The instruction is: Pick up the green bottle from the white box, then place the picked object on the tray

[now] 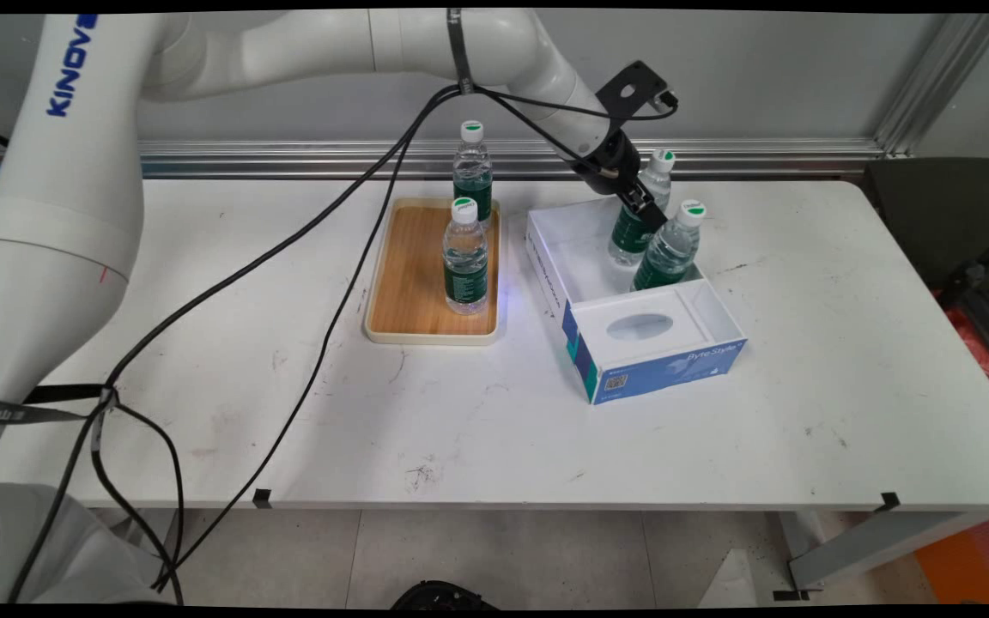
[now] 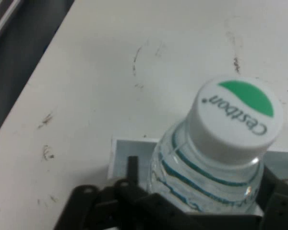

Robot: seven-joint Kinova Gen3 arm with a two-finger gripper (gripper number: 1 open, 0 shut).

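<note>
The jaws of our gripper [image 1: 645,206] are closing around the shoulder of a tilted bottle [image 2: 216,158], its long axis leaning right. It is inside the far end of the white box [image 1: 722,322], just beside a second bottle [image 1: 669,249].

Four clear bottles [image 1: 465,257] wear dark green labels and white caps [image 2: 235,117] marked with a green patch and black lettering. The tray [image 1: 413,275] is light wood with a cream rim. The box [image 1: 632,335] is white inside, blue and perhaps teal outside. The table [image 1: 460,412] is scuffed white.
</note>
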